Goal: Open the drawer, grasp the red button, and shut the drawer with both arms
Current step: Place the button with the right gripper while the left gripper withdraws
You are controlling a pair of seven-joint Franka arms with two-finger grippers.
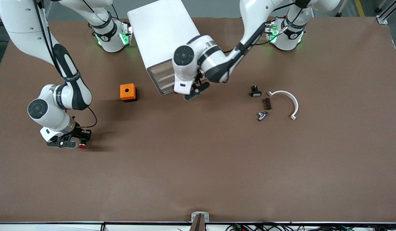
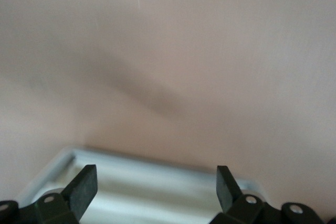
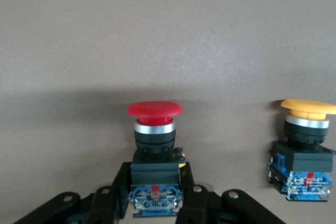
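Cabinet: a white box cabinet [image 1: 162, 38] sits at upper centre of the front view, between the two arm bases, its drawer fronts facing the camera.
Top drawer: the drawer [image 1: 159, 66] looks flush with the ones under it; I cannot see inside any of them. A pale rim [image 2: 157, 169] shows low in the left wrist view, just under the fingertips.
Left gripper: the left gripper [image 1: 195, 91] hangs right at the cabinet's front, near centre frame, its fingers [image 2: 84, 184] spread wide with nothing between them.
Right gripper: the right gripper [image 1: 72, 142] is low over the table at the lower left of the front view, its jaws pinching the button.
Button: the button [image 3: 154, 150] is held by its black and blue rear part. Its long axis runs straight out from the gripper, red cap outermost. In the front view the cap [image 1: 82, 146] peeps out at the gripper's tip.
Second button: one with a yellow cap [image 3: 304, 150] shows beside it in the right wrist view.
Orange box: an orange box [image 1: 127, 92] with a hole stands beside the cabinet, toward the right arm's end.
Loose parts: a white curved strip [image 1: 289, 101], a dark bar [image 1: 267, 103], a small black part [image 1: 256, 91] and a metal fitting [image 1: 262, 115] lie at centre right.
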